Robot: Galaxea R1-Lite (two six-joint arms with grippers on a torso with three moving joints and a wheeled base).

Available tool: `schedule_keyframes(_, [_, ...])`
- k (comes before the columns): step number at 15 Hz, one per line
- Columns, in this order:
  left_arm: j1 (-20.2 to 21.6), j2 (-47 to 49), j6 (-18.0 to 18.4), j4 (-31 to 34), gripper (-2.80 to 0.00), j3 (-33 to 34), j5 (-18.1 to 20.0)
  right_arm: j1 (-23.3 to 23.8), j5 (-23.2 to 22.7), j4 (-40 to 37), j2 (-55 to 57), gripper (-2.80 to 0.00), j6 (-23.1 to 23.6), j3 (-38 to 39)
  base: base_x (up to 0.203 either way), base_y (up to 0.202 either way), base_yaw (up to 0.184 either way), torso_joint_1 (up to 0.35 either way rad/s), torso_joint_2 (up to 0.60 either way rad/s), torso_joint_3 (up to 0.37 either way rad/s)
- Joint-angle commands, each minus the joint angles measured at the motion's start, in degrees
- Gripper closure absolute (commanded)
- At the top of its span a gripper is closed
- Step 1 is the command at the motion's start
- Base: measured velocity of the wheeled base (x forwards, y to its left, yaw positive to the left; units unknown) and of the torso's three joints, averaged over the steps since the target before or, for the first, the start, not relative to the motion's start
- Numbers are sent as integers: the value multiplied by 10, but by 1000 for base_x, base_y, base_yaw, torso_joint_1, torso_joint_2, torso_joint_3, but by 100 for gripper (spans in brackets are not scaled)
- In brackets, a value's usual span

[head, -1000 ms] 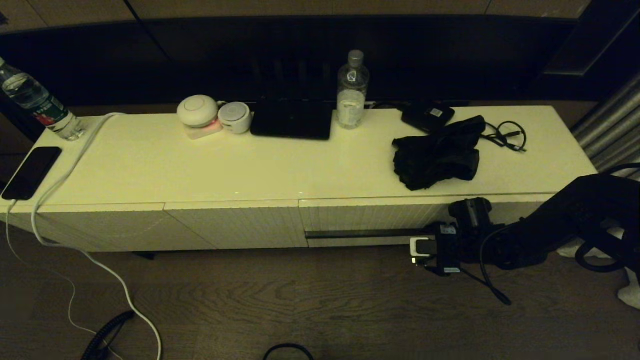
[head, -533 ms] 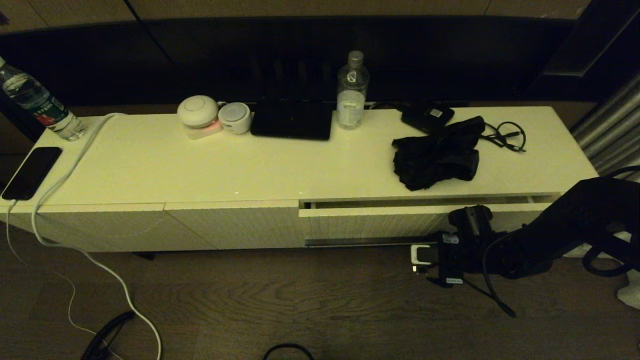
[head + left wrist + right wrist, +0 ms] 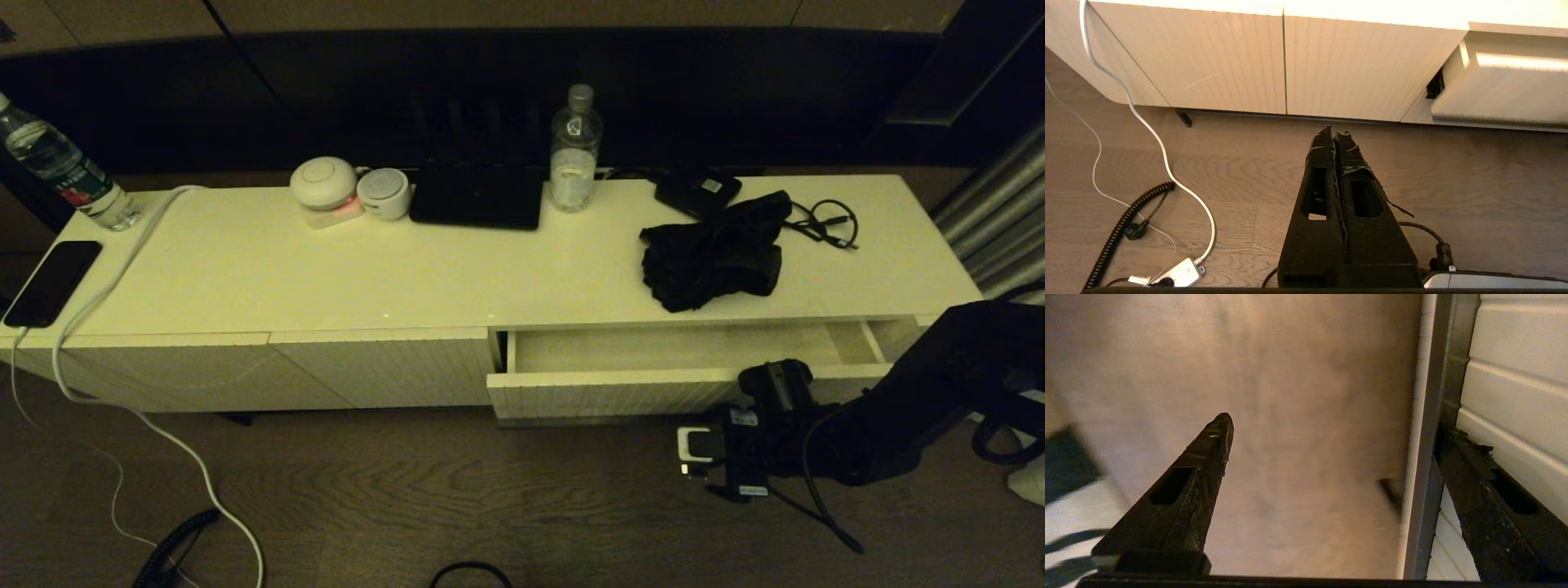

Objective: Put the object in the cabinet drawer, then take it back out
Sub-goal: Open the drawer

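The object, a folded black fabric bundle (image 3: 714, 260), lies on the cabinet top at the right, above the drawer. The cabinet drawer (image 3: 596, 396) stands pulled partway out, and its cream inside (image 3: 669, 347) shows bare. My right gripper (image 3: 759, 400) is low at the drawer's ribbed front, fingers spread open. In the right wrist view one finger (image 3: 1478, 477) sits behind the dark handle rail (image 3: 1429, 416) and the other finger (image 3: 1208, 457) hangs free over the floor. My left gripper (image 3: 1333, 130) is shut and empty, parked low over the floor, left of the drawer (image 3: 1502, 94).
Behind the bundle lie a small black box with a white label (image 3: 698, 189) and a looped black cable (image 3: 829, 220). A water bottle (image 3: 575, 151), a flat black device (image 3: 478, 196) and white round gadgets (image 3: 324, 184) line the back. A phone (image 3: 51, 282) and a white cable (image 3: 122, 269) lie at the far left.
The drawer has gone from shut to partway out, sliding toward me. My right gripper has moved back with its front. The bundle has not moved.
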State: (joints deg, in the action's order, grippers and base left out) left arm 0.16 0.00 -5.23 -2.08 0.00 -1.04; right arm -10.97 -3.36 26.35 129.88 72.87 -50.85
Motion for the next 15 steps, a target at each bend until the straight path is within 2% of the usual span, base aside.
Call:
schedule_keyframes(1, [0,-1,0,0,0,0,0,-9,0,34,-8,-280,-15,38,0,0,0,0,0,0])
schedule_keyframes(6, [0,-1,0,0,0,0,0,-17,-1,54,-54,-280,-43,84,0,0,0,0,0,0])
schedule_keyframes(13, [0,-1,0,0,0,0,0,-24,-1,16,-251,-280,-58,158,0,0,0,0,0,0])
schedule_keyframes(15, [0,-1,0,0,0,0,0,-28,-1,-15,-320,-280,-58,174,0,0,0,0,0,0])
